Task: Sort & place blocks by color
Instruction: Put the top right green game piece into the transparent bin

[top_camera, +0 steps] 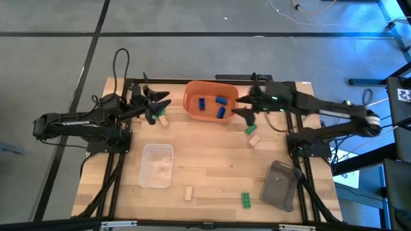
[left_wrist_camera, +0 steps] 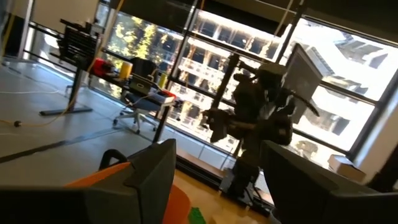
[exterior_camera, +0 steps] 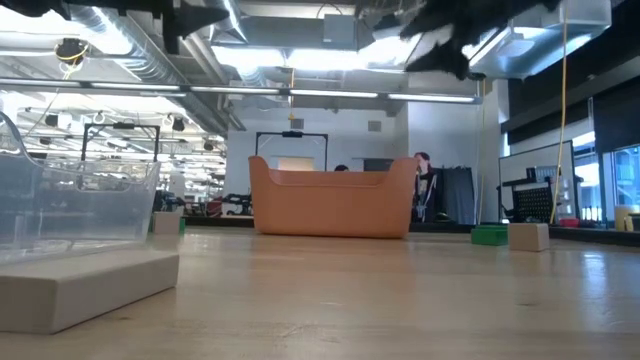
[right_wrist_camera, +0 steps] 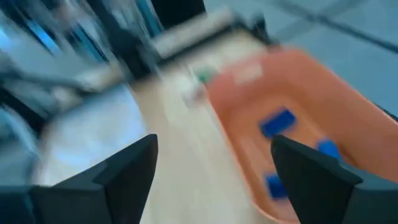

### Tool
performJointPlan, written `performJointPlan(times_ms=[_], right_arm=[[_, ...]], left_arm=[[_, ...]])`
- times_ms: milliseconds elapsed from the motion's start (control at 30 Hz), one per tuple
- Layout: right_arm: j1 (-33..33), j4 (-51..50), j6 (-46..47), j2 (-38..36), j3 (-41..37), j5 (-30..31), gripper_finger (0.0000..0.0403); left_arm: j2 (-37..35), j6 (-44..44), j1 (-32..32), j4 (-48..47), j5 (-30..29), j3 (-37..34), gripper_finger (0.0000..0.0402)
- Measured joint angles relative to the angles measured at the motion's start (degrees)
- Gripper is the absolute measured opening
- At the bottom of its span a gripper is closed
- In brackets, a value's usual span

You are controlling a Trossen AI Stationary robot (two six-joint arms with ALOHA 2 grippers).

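Note:
Three blue blocks [top_camera: 221, 101] [right_wrist_camera: 277, 121] lie in the orange bin [top_camera: 192, 96] [exterior_camera: 335, 205] [right_wrist_camera: 311, 81]. My left gripper [top_camera: 166, 101] [left_wrist_camera: 217, 168] hangs open, raised above the table just left of the bin. A green block [top_camera: 154, 117] and a tan block [top_camera: 163, 120] lie below it. My right gripper [top_camera: 239, 106] [right_wrist_camera: 211, 155] is open and empty at the bin's right rim. More blocks rest flat on the table: green [top_camera: 250, 130] [exterior_camera: 489, 235] and tan [top_camera: 255, 139] [exterior_camera: 528, 236] right of the bin, tan [top_camera: 188, 193] [exterior_camera: 85, 285] and green [top_camera: 245, 200] near the front edge.
A clear tray [top_camera: 157, 165] [exterior_camera: 70, 195] sits left of the table's middle. A grey tray [top_camera: 280, 185] sits at the near right. Open wood lies between the two trays and in front of the bin. My right arm [left_wrist_camera: 261, 118] shows far off in the left wrist view.

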Motion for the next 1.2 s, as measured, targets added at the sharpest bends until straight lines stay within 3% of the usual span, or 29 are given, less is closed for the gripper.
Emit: performJointPlan(times_ms=[233, 667, 800, 967, 1200], right_arm=[[1.5, 20.8, 8.6, -14.1, -12.5, 0.1, 0.0313], [1.5, 21.0, 11.4, -16.3, -14.0, 1.9, 0.0313], [1.5, 20.3, 18.0, -16.3, -14.0, 2.2, 0.0313], [1.5, 6.8, 31.8, -16.2, -13.9, 4.6, 0.0313], [1.5, -28.6, 51.8, -11.4, -13.9, 2.0, 0.0313]], left_arm=[[0.0, 0.0, 0.0, 0.0, 0.7, 0.0, 0.0227], [0.0, 0.0, 0.0, 0.0, 0.6, 0.0, 0.0227], [0.0, 0.0, 0.0, 0.0, 0.6, 0.0, 0.0227], [0.0, 0.0, 0.0, 0.0, 0.5, 0.0, 0.0227], [0.0, 0.0, 0.0, 0.0, -0.5, 0.0, 0.0227]])
